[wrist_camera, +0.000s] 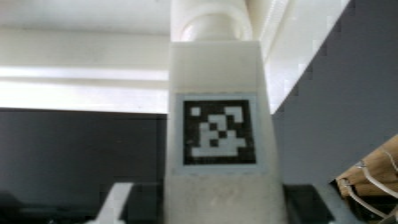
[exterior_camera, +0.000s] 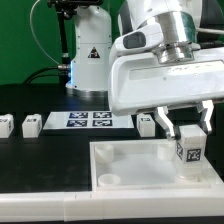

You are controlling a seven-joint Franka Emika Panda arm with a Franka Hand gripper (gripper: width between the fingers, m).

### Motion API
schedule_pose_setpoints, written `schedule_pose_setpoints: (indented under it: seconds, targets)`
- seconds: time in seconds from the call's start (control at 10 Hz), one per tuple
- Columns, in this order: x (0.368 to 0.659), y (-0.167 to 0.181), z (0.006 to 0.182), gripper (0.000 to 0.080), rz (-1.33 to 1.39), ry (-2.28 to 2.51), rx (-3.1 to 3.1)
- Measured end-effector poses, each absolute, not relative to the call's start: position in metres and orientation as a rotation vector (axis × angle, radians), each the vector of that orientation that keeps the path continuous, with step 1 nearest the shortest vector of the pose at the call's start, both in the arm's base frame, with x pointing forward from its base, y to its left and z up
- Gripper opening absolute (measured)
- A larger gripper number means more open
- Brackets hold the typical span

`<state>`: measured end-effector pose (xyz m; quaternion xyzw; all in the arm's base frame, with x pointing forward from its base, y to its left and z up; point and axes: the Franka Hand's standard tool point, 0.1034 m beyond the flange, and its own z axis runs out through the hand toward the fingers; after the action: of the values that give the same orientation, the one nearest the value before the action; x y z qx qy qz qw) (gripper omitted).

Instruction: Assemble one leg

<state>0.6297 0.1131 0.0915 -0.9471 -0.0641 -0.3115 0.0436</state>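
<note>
Starting at the exterior view's left: two small white blocks (exterior_camera: 5, 124) (exterior_camera: 30, 125) sit side by side on the black worktop (exterior_camera: 40, 165). Just beside them lies the marker board (exterior_camera: 88, 120), flat, its four tags facing up. Past its far end there's a third small block (exterior_camera: 146, 124), standing on its own.

Nearer to us now, the big white panel (exterior_camera: 140, 160) is lying flat, and I can make out a round socket (exterior_camera: 108, 180) in its near corner on the left.

And over at the right, here's the action: the arm's bulky white head hangs over the panel with the tool (exterior_camera: 185, 128) pointing down. The tool is clamped on the leg (exterior_camera: 188, 150), one finger on each side, and the leg is upright with its black-and-white tag facing us. It's over the panel's right-hand part; whether its foot touches the panel, I can't tell.

From the wrist, the leg (wrist_camera: 219, 110) fills the middle, tag square-on.
</note>
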Motion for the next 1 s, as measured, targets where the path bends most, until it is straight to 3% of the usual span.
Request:
schedule_pose_setpoints:
  seconds: [0.5,0.6,0.7,0.8,1.0]
  targets:
    - [0.6291,0.1132,0.0907,0.0294,-0.941,-0.197,-2.898]
    - [0.6291,0.1132,0.0907,0.0503,-0.941,-0.197,-2.899]
    - [0.6291,0.1132,0.0906,0.0503,-0.94,-0.197,-2.899]
    - [0.629,0.1132,0.0906,0.0618,-0.94,-0.197,-2.899]
    - [0.629,0.1132,0.0905,0.064,-0.94,-0.197,-2.899]
